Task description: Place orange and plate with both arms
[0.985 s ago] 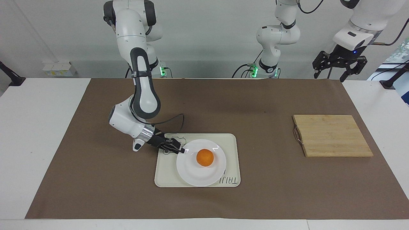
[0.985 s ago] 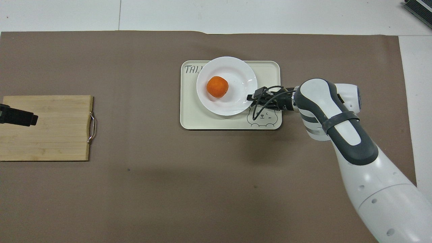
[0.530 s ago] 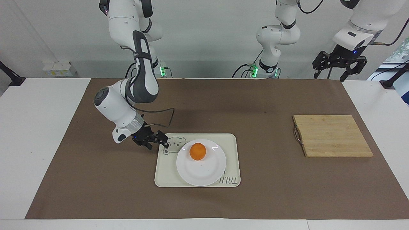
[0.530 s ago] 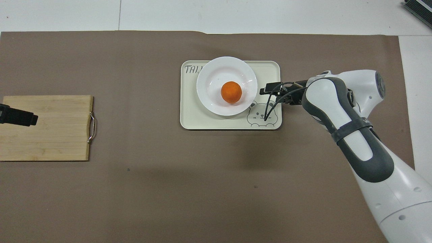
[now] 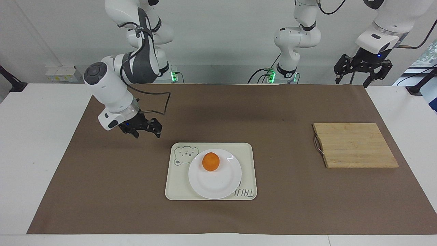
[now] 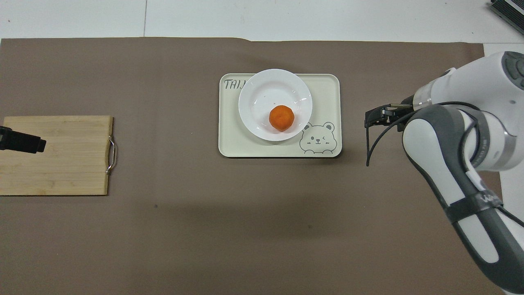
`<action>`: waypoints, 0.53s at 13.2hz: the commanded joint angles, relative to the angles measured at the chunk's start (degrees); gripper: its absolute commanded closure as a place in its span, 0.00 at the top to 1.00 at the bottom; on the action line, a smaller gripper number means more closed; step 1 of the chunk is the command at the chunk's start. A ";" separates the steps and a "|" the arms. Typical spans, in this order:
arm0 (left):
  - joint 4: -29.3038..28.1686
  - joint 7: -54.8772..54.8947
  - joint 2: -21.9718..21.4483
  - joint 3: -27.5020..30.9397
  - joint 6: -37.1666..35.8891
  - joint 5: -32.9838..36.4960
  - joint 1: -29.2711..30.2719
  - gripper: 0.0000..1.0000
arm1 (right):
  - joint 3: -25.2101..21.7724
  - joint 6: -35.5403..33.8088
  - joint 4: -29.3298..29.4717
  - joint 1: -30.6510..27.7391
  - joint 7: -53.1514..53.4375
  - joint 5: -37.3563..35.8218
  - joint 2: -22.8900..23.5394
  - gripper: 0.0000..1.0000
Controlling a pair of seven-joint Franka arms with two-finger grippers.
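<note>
The orange (image 5: 210, 161) (image 6: 281, 118) lies in the white plate (image 5: 215, 184) (image 6: 262, 94), on the part of its well nearer to the robots. The plate sits on the cream bear tray (image 5: 177, 186) (image 6: 233, 143). My right gripper (image 5: 146, 131) (image 6: 370, 119) is open and empty, raised over the brown mat beside the tray, toward the right arm's end. My left gripper (image 5: 352, 82) (image 6: 22, 141) is open and empty. It waits high over the wooden cutting board.
A wooden cutting board (image 5: 355, 145) (image 6: 57, 164) with a metal handle lies toward the left arm's end of the table. A brown mat (image 5: 273, 112) covers the middle of the white table.
My right gripper let go of the plate's rim, opened, then drew back and rose away from the tray. The orange rolled across the plate toward the robots. The left arm has not moved.
</note>
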 commanded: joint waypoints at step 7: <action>0.26 -0.41 -0.49 -0.35 -0.18 -0.23 0.60 1.00 | 0.37 -14.16 5.33 -2.30 0.89 -9.54 -8.25 1.00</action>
